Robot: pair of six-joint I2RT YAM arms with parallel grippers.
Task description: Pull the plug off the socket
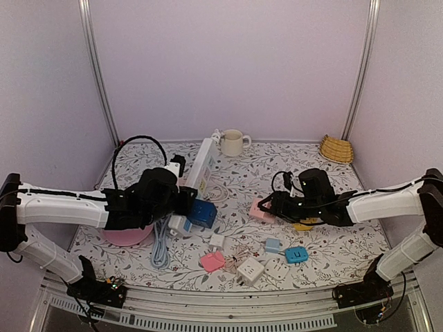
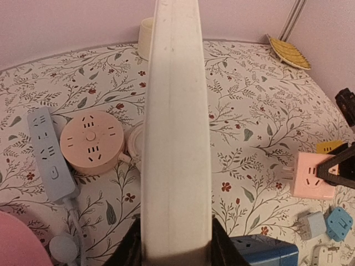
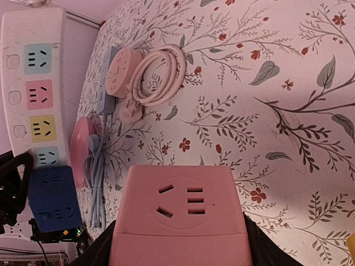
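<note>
My left gripper (image 2: pixel 176 244) is shut on the near end of the long white socket strip (image 2: pixel 176 138), which runs away from it toward the back of the table (image 1: pixel 202 162). A dark blue cube plug (image 1: pixel 202 213) sits at the strip's near end, beside that gripper, and looks plugged in. My right gripper (image 1: pixel 266 207) is shut on a pink cube plug (image 3: pixel 180 216), held just above the table, well right of the strip and apart from it. The strip's coloured sockets (image 3: pixel 33 83) show at the left of the right wrist view.
A cream cup (image 1: pixel 232 142) stands at the back and a woven basket (image 1: pixel 336 148) at the back right. A pink plate (image 1: pixel 128 235), a light blue strip (image 2: pixel 50 155), a round peach socket (image 2: pixel 91 141) and a coiled cable (image 3: pixel 161 75) lie left. Several loose adapters (image 1: pixel 249 270) lie in front.
</note>
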